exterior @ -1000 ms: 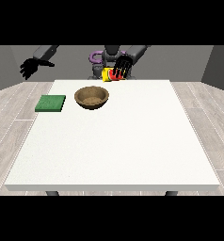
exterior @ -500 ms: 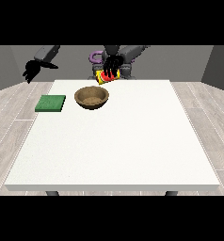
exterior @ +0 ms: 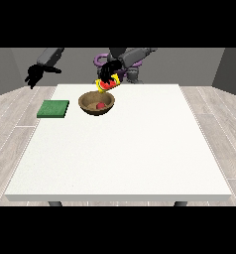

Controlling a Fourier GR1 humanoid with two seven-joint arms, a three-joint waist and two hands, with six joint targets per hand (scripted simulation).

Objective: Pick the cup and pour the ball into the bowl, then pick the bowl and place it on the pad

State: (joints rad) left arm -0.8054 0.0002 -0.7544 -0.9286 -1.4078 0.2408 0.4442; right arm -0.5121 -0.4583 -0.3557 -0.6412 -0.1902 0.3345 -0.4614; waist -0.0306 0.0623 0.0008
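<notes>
I stand behind a large white table (exterior: 140, 149) with a plain, evenly lit top. Dark legs (exterior: 54, 203) show beneath its near edge. The floor (exterior: 216, 129) around it is pale grey wood-look planking. Behind me the walls (exterior: 189, 64) are flat grey, darker toward the corners.

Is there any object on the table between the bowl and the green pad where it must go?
Nothing visible. The bowl, with the red ball inside, stands right of the green pad, and only bare white table lies between them.
</notes>
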